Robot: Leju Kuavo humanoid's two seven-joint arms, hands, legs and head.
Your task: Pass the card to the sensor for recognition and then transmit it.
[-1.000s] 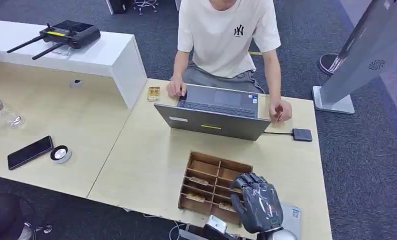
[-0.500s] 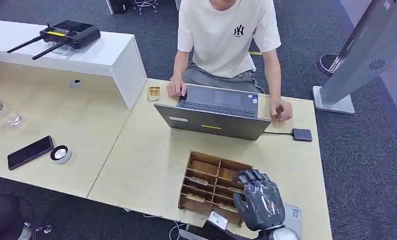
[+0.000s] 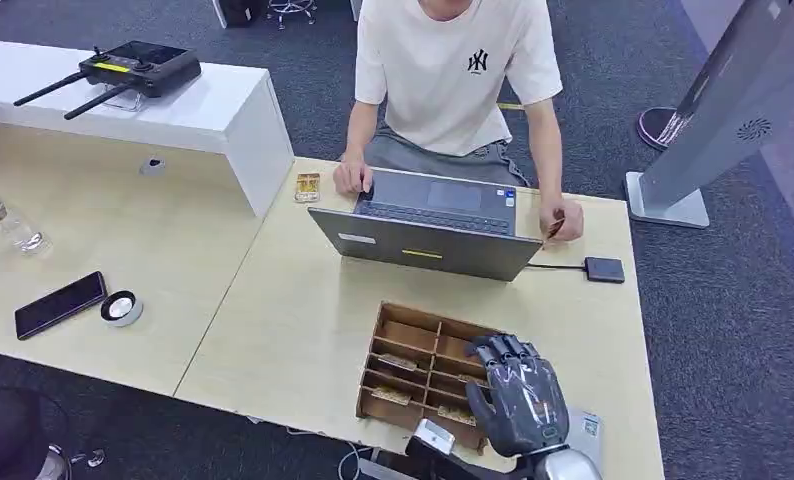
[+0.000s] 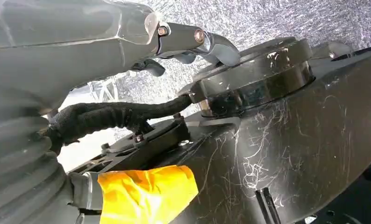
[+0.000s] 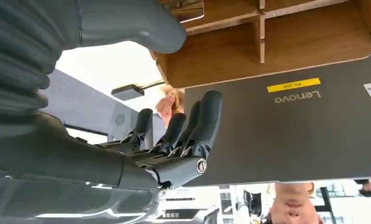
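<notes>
One laptop [image 3: 428,228], one wooden divided tray [image 3: 423,372]; one phone [image 3: 60,304], one antenna controller [image 3: 138,68], one person [image 3: 453,75]; one small black box [image 3: 604,269]

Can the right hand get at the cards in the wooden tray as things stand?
Probably yes. The right hand hovers open over the wooden tray, and nothing lies between its fingers and the cards in the open-topped compartments.
</notes>
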